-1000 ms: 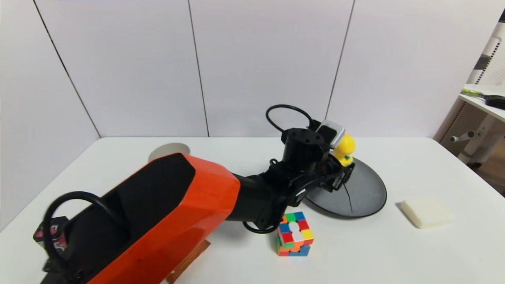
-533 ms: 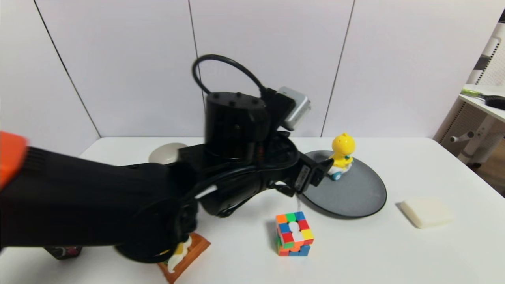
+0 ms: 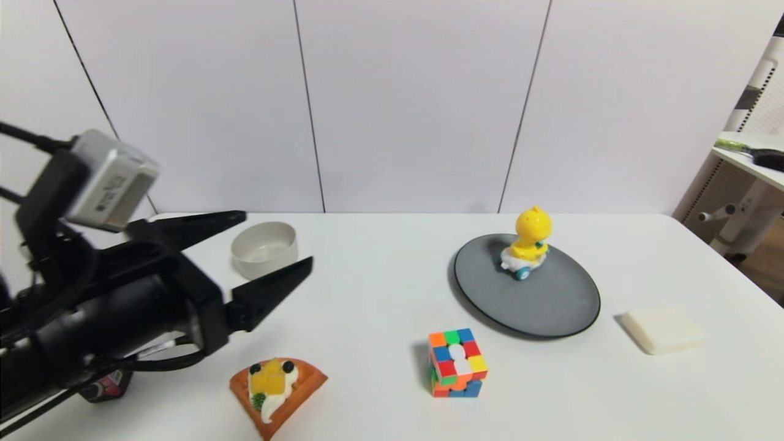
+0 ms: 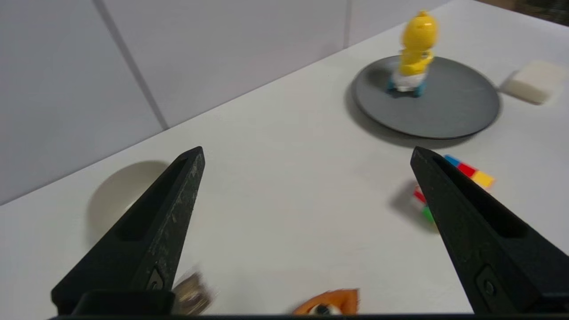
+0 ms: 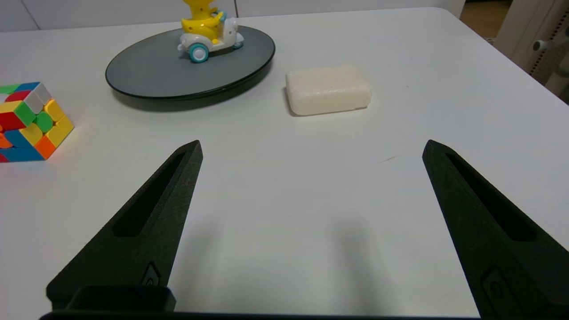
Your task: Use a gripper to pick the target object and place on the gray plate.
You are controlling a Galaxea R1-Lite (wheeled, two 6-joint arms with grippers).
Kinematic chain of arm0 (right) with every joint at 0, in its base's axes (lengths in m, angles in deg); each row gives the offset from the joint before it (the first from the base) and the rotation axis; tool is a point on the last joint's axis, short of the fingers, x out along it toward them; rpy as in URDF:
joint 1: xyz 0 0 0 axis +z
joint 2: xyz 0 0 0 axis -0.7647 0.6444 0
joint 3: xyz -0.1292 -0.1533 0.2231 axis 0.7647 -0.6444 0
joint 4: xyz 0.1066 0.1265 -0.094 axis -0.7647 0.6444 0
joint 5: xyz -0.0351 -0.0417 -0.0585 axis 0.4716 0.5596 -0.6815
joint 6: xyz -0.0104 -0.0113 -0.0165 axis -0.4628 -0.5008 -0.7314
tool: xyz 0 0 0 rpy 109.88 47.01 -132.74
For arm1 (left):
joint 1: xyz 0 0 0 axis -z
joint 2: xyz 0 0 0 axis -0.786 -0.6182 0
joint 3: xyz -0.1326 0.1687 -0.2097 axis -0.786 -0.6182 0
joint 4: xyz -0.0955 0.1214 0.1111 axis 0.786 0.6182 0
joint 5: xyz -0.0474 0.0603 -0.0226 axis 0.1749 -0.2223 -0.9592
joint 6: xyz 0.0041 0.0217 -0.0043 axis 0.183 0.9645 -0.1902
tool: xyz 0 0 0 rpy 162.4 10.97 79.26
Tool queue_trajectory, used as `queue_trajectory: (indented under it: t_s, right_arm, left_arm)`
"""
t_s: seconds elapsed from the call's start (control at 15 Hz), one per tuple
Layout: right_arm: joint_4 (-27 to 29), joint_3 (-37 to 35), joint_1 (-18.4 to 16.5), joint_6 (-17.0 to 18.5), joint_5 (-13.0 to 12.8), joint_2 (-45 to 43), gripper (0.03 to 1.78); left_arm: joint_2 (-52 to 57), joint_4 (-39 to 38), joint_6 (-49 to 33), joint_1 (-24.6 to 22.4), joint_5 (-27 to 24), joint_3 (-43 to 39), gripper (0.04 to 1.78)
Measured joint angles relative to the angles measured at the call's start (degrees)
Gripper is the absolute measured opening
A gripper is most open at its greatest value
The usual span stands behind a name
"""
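Observation:
The yellow duck toy (image 3: 527, 242) stands upright on the gray plate (image 3: 551, 306), near its far edge. It also shows in the left wrist view (image 4: 415, 53) and the right wrist view (image 5: 206, 29), on the plate (image 4: 453, 109) (image 5: 155, 71). My left gripper (image 3: 275, 242) is open and empty, raised over the table's left side, far from the plate; it also shows in its wrist view (image 4: 306, 153). My right gripper (image 5: 311, 146) is open and empty above bare table at the near right; it is out of the head view.
A multicoloured puzzle cube (image 3: 456, 362) sits in front of the plate. An orange waffle wedge (image 3: 277, 386) lies near the front edge. A beige bowl (image 3: 264, 248) stands at the back left. A cream block (image 3: 663, 329) lies right of the plate.
My left arm has pulled back from the plate to the table's left side, open and empty. The duck stays standing on the plate.

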Motion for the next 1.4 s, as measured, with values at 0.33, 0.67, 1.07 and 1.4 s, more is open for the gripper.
queue_trajectory:
  t_s: [0.33,0.67,1.07,1.4]
  right_arm:
    - [0.0,0.0,0.0,0.0,0.0,0.0,1.71]
    - [0.0,0.0,0.0,0.0,0.0,0.0,1.71]
    - [0.0,0.0,0.0,0.0,0.0,0.0,1.71]
    - [0.0,0.0,0.0,0.0,0.0,0.0,1.71]
  left_arm:
    - [17.0,-2.7,1.1,-20.2,-7.9,-12.8,1.68]
    - [31.7,-3.0,3.6,-32.3,-9.9,-20.7,1.69]
    - [47.0,5.0,8.4,-34.3,-10.0,-26.6,1.69]
    - [56.0,11.6,6.6,-35.1,-9.8,-32.0,1.69]
